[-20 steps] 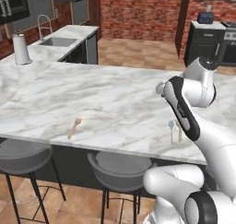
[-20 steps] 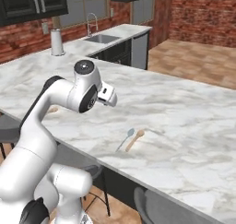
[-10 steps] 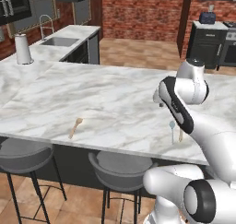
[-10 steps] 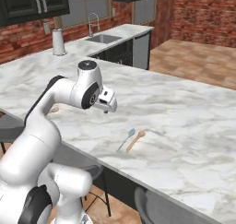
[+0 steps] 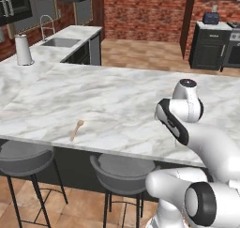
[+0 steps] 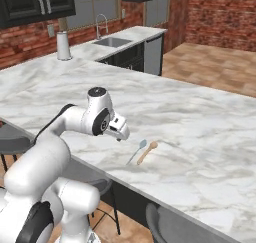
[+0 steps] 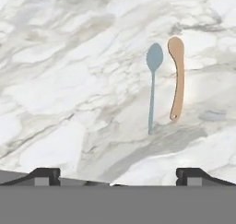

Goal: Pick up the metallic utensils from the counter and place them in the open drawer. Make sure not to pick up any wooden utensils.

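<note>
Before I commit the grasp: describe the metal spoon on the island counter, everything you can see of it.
The metal spoon is slim and blue-grey, with a small oval bowl and a thin straight handle. It lies flat on the white marble counter, near its edge in the right base view. A tan wooden utensil lies alongside, roughly parallel, with a narrow gap between them. The gripper is open, not touching it.

bare marble counter (image 7: 69, 80) around metal spoon (image 7: 152, 80), wooden spatula (image 7: 177, 75) just beside it

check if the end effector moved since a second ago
Yes. In the right base view the end effector has come down toward the counter and nearer the blue-grey spoon and wooden spoon, which have stayed put.
</note>
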